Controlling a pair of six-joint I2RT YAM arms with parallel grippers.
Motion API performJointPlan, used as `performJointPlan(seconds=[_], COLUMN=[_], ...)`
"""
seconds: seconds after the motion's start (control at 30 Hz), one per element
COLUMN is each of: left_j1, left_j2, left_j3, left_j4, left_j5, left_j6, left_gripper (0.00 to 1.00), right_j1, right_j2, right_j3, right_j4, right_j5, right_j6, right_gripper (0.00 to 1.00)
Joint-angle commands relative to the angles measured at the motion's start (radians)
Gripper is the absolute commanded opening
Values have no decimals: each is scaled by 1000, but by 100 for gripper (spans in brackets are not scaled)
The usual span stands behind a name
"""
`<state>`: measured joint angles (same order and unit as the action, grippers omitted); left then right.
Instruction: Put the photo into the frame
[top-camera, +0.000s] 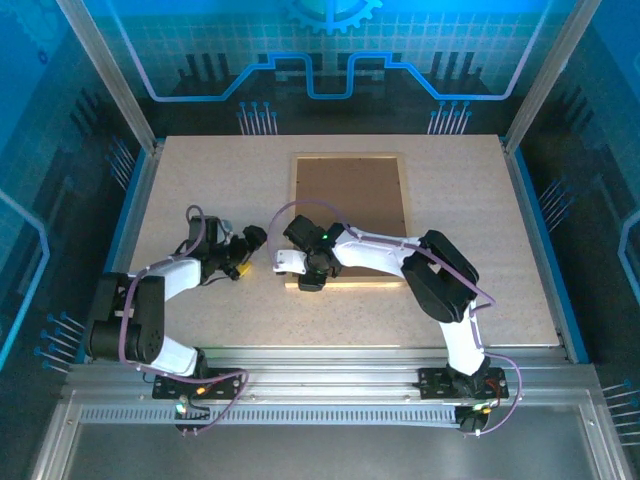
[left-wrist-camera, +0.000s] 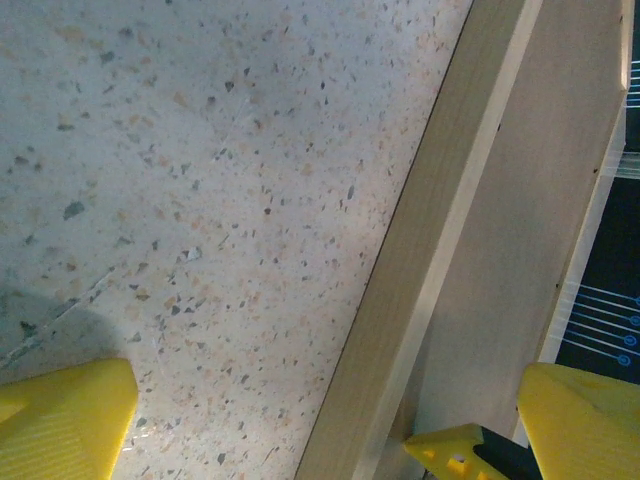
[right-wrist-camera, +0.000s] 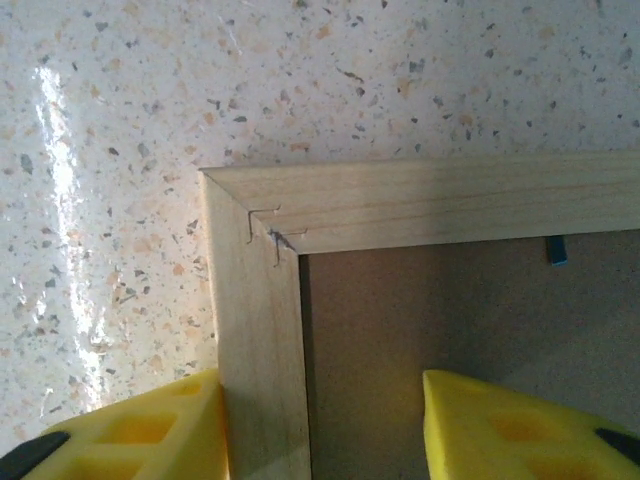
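On the speckled table, the frame lies flat at about the middle, back side up. A brown backing board fills the space inside its light wooden rails. At the frame's near-left corner you can see the mitred joint pinned by a small metal staple. A small blue tab sticks out from the inner edge of the adjoining rail onto the board.

Your right gripper sits at that corner, straddling the frame's near rail. One yellow finger is outside the frame, right up against the rail's outer edge. The other finger hangs over the backing board, clear of the rail's inner edge. Its jaws are spread with the rail between them, not pinching it.

Your left gripper is just beside the frame's left rail, on the outside, near the same corner. Its jaws stand wide apart and hold nothing. From its wrist camera, a length of the frame's rail runs diagonally between the two yellow fingertips. Your right arm crosses above the frame's right rail.
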<state>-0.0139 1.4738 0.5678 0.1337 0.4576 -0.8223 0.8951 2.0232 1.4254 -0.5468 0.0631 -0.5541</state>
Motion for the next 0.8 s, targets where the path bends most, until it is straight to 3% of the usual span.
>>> performJointPlan(seconds=[0.0,0.27,0.4,0.5,0.77], left_j1=[9,8,8,5,-30], left_j2=[6,-28,-40,-46,-64], left_j3=[-20,-32,-40,-45,-50], left_j4=[38,30,27,23,10], left_j5=[43,43,45,52,44], left_j6=[-30,-32,-31,-31,-38], left_gripper=[99,99,99,99,99], right_j1=[31,30,27,13,-10], right_j2=[61,61,53,41,32], right_j3=[-74,-85,-63,-38,28], right_j4=[8,-2,-31,-56,-127], right_j5=[1,-25,-39,-61,-59], right_j6=[2,0,2,14,47], right_gripper=[41,16,13,0,0])
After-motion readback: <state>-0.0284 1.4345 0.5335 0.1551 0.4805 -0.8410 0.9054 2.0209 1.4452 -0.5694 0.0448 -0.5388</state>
